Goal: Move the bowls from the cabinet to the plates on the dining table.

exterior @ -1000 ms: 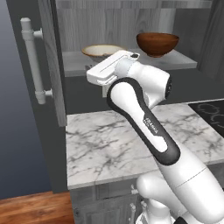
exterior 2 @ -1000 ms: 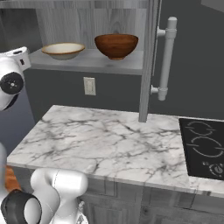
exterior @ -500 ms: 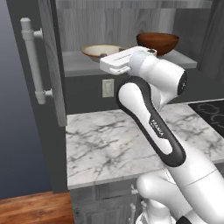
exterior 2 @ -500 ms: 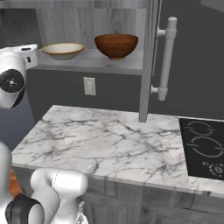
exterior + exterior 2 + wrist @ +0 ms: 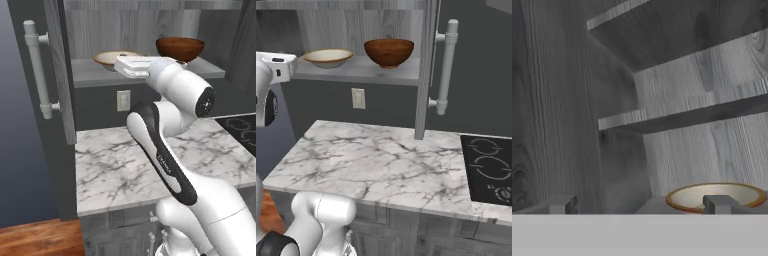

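grey woodgrain cabinet [image 5: 428, 70] stands open at frame top; beige bowl [image 5: 714, 196] and wood bowl [image 5: 389, 52] sit on its shelf. claw [image 5: 639, 205] spread, approaching the beige bowl; next it must straddle the rim.

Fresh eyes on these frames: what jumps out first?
The open cabinet with two bowls side by side on its lower shelf: a shallow beige bowl and a deeper reddish-brown wooden bowl. The white arm is raised to shelf height, its gripper open and pointed into the cabinet at the beige bowl. Below lies a marble counter, a black stove at its right.
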Tool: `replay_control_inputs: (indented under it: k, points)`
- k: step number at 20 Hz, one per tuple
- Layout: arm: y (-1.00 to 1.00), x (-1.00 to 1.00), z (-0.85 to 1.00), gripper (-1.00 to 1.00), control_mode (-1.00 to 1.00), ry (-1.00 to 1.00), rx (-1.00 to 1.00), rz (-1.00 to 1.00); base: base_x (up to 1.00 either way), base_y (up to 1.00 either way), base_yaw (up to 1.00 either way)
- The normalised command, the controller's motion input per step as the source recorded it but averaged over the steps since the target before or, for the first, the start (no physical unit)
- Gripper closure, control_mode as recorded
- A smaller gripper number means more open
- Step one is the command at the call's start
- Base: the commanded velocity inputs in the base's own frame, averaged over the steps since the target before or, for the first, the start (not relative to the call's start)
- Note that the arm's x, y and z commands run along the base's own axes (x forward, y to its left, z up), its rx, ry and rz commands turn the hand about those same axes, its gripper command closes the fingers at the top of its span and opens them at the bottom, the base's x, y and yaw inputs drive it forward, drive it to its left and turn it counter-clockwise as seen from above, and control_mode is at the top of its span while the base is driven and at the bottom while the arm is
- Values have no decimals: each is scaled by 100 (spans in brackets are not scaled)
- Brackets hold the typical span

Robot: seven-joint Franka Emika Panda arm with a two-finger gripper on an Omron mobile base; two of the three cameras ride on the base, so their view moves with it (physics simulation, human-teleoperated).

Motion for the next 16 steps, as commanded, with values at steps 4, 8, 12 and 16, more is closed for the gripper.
replay_control_inputs:
  k: [4,8,12,16]
  points:
    - [-27,-30,18,-100,-100,11,16,-10,0,0,0]
    - [-29,-30,13,-100,-100,13,16,-9,0,0,0]
    - [-31,-31,10,-100,-100,15,15,-8,0,0,0]
    - [-29,-32,8,-100,-100,15,16,-8,0,0,0]
